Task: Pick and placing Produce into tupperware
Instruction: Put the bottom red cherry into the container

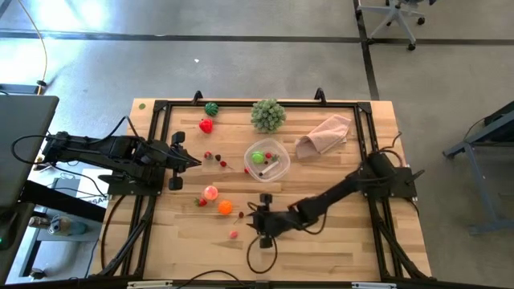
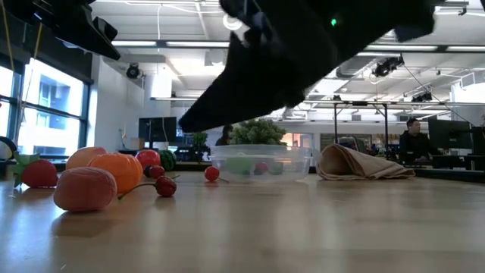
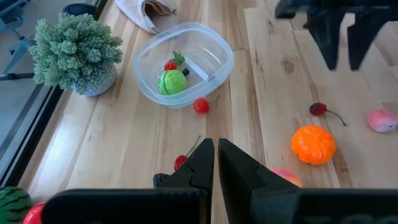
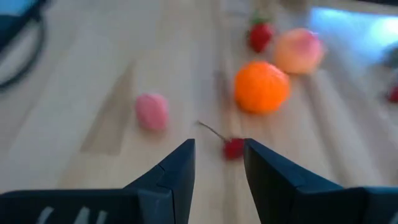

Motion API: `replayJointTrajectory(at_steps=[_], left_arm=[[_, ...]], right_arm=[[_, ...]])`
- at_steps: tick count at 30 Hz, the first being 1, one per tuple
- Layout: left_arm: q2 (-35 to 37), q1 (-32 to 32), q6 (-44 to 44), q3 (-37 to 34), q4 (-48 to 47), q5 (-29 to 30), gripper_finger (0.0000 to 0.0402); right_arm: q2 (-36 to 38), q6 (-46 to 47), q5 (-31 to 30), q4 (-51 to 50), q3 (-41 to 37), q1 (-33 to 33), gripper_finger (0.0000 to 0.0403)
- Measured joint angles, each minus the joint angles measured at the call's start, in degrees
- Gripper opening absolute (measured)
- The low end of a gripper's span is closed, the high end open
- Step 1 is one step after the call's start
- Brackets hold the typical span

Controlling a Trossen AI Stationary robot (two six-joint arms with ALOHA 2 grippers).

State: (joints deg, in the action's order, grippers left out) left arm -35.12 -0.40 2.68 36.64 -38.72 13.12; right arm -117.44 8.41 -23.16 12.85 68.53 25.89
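The tupperware [image 1: 267, 158] [image 3: 183, 62] is a clear round container on the table; it holds a bright green piece [image 3: 171, 81] and a small red one. Loose produce lies on the wood to its left and near side: an orange [image 1: 225, 207] [image 4: 261, 87], a peach [image 4: 298, 51], a strawberry [image 4: 260, 36], a pink piece [image 4: 152, 111] and a stemmed cherry [image 4: 234, 148]. My right gripper [image 4: 217, 152] [image 1: 250, 215] is open and low over the table, with the cherry just ahead of its fingertips. My left gripper [image 3: 216, 148] [image 1: 193, 163] is shut and hovers left of the container.
A pale green leafy ball [image 1: 268, 115] stands at the far edge and a pink cloth [image 1: 324, 134] lies right of it. A small watermelon [image 1: 211, 108] and a red piece [image 1: 206, 125] sit far left. Two cherries [image 1: 215, 158] lie between my left gripper and the container.
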Motion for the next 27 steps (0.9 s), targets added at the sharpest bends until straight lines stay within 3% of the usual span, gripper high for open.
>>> replayJointTrajectory(at_steps=[4, 19, 27], left_arm=[[-0.01, 0.0, 0.0, -0.02, 0.02, -0.02, 0.0014], [0.0, 0.01, 0.0, -0.02, 0.0, -0.01, 0.0014], [0.0, 0.0, 0.0, -0.02, 0.0, 0.0, 0.0014]], right_arm=[[-3.3, -2.74, 5.39, 2.56, -0.06, -2.26, 0.0129], [-6.37, 1.71, 3.78, 2.42, -0.06, -4.91, 0.0129], [-6.06, 4.86, 10.03, -0.89, 0.17, -7.56, 0.0129]])
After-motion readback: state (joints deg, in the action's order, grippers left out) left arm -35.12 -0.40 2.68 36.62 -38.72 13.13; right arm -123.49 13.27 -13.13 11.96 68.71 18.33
